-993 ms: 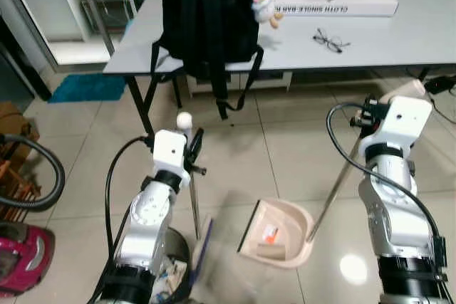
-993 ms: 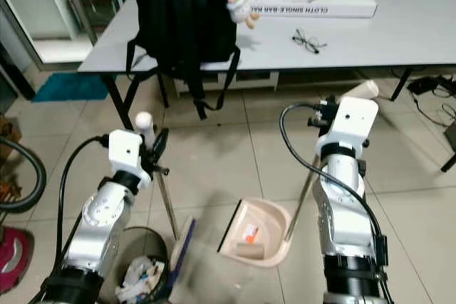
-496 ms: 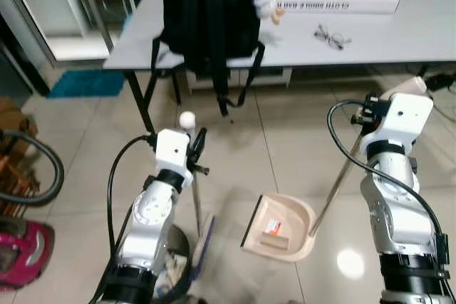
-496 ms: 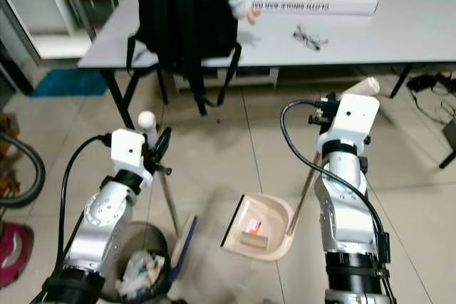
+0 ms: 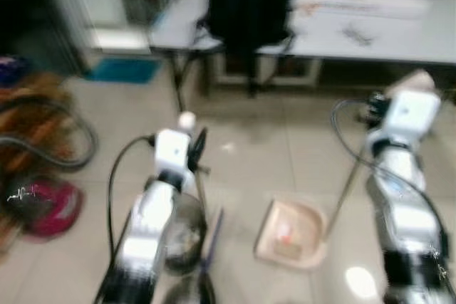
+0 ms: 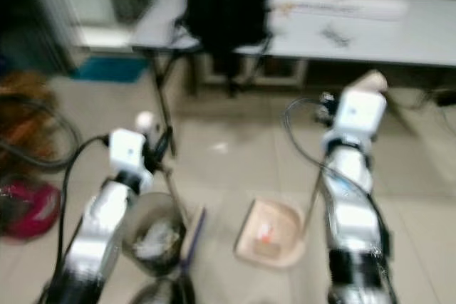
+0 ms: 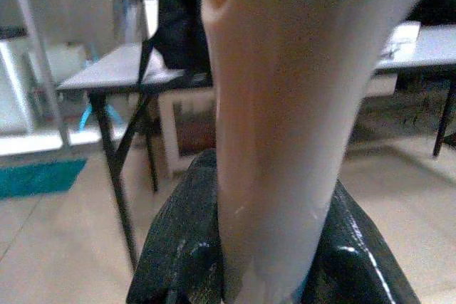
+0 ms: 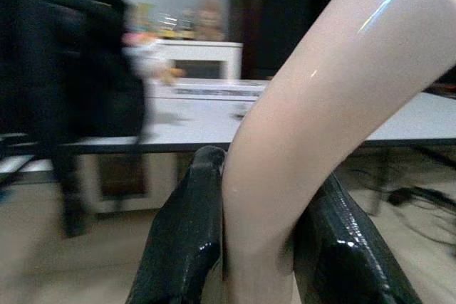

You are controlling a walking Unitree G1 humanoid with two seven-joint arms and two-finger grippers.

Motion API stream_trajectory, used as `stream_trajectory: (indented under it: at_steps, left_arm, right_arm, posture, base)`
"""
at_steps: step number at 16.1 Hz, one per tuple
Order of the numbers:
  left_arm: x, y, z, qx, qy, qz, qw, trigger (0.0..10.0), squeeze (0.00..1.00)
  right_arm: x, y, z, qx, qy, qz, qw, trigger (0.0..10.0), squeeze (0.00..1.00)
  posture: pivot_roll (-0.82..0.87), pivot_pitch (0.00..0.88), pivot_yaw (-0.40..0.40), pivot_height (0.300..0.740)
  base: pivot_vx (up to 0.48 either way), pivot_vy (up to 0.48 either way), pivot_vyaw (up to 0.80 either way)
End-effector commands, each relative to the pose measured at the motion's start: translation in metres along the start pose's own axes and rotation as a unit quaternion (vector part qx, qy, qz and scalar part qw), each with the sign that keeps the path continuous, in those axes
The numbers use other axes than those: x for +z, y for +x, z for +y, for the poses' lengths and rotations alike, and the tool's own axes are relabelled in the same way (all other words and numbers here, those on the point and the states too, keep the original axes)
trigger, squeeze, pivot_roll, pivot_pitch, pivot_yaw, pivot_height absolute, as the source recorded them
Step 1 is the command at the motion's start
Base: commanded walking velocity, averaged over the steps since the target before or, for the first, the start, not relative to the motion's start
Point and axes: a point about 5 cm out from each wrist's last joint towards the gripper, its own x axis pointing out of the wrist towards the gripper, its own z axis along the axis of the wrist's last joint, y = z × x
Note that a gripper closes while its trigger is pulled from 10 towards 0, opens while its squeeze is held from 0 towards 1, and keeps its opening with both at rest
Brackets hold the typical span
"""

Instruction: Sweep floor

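The head views are blurred. My left gripper (image 5: 193, 152) is shut on the pale broom handle (image 7: 274, 112), and its black fingers (image 7: 178, 247) clasp it from both sides. The broom's blue head (image 5: 210, 241) rests on the floor beside a round trash bin (image 5: 184, 236). My right gripper (image 5: 377, 107) is shut on the beige dustpan handle (image 8: 299, 126), whose metal pole slants down to the dustpan (image 5: 292, 230). The dustpan lies flat on the tiles between my arms and holds some bits of litter.
A grey table (image 5: 399, 32) stands ahead with a black backpack (image 5: 249, 1) on it and dark legs underneath. A magenta vacuum cleaner (image 5: 50, 208) with a dark hose (image 5: 78, 129) lies at the left. Beige tiled floor (image 5: 285, 154) stretches between me and the table.
The whole picture has shifted and blurred, so the camera has moved; more of the left floor and vacuum shows. Both grippers keep their holds, and broom and dustpan move with them.
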Motion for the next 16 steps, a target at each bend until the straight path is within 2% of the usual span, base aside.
stream_trajectory:
  at_steps: [1,7,11,16]
  left_arm:
    - [0.010,0.006,0.004,-0.004,0.018,-0.013,1.000,10.0,0.00]
    - [0.008,0.003,0.003,-0.004,0.015,-0.008,1.000,10.0,0.00]
    - [0.004,-0.001,0.004,-0.010,0.020,0.008,1.000,10.0,0.00]
    - [0.011,-0.013,0.012,-0.009,0.035,0.020,0.999,10.0,0.00]
  right_arm:
    - [0.010,0.001,-0.002,-0.007,0.013,-0.021,1.000,10.0,0.00]
    - [0.010,0.000,0.000,-0.003,0.012,-0.019,1.000,10.0,0.00]
    - [0.011,0.000,0.000,0.001,0.010,-0.019,1.000,10.0,0.00]
    - [0.020,0.003,0.009,0.027,0.043,-0.008,0.999,10.0,0.00]
  posture:
    - [-0.15,0.000,0.042,0.740]
    - [-0.14,0.000,0.036,0.740]
    - [-0.15,0.000,0.037,0.740]
    - [-0.13,0.000,0.043,0.740]
  base:
    - [-0.281,0.000,0.00]
    - [-0.271,0.000,0.00]
    - [0.000,0.000,0.00]
    - [0.000,0.000,0.00]
